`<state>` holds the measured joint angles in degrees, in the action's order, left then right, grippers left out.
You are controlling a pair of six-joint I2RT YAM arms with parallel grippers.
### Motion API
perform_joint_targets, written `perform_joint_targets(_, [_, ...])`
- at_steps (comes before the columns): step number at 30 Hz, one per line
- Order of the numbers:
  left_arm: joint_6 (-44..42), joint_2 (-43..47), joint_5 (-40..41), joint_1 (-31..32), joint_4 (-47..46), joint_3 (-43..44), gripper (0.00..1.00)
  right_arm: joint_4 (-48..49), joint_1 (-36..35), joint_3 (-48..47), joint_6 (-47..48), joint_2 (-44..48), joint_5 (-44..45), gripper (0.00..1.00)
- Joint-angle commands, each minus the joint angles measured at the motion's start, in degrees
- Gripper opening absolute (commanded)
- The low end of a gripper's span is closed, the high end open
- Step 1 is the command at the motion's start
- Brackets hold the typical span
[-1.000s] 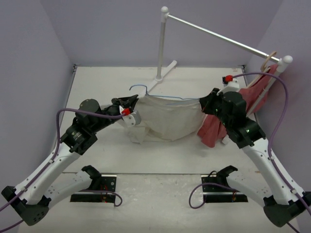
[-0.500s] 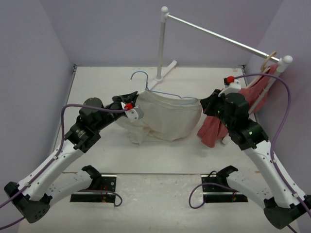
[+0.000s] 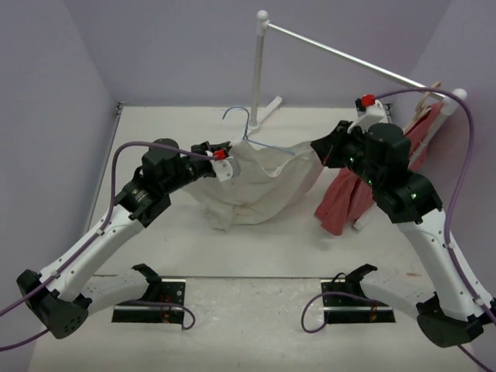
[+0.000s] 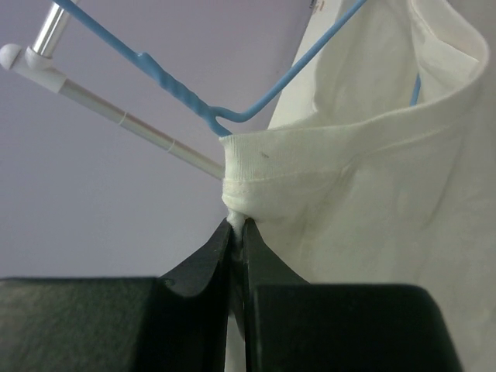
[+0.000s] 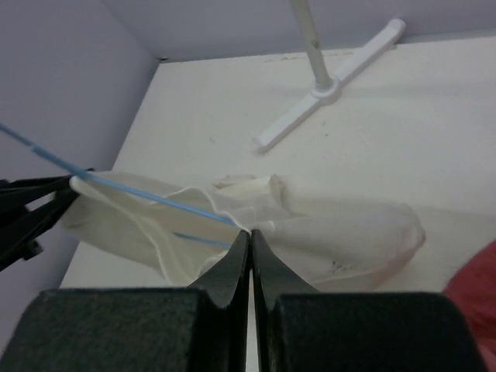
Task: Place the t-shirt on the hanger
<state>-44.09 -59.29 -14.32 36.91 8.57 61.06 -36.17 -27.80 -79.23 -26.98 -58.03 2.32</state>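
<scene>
while left fingers and right fingers pinch t-shirt edges, hanger pokes inside.

Two claws are counted: the left claw and the right claw. One white t-shirt is seen between the claws, and one blue hanger is seen just above it. One red garment is counted beside the right claw, under one wooden hanger. One rail on two posts is counted beyond the claws.
</scene>
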Motion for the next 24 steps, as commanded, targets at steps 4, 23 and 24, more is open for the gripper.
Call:
perform_joint_targets(4, [8.0, -5.0, -12.4, 0.2, -3.1, 14.9, 0.0, -5.4, -12.9, -21.1, 2.5, -13.1, -5.7, 0.0])
perform_joint_targets(23, [13.7, 4.3, -16.4, 0.2, -6.4, -2.7, 0.0, 1.2, -13.4, -3.4, 3.2, -8.7, -1.7, 0.05])
perform_joint_targets(24, [14.9, 4.5, -16.9, 0.2, -6.6, -3.3, 0.0, 1.7, -13.3, -2.1, 3.4, -8.4, -1.9, 0.04])
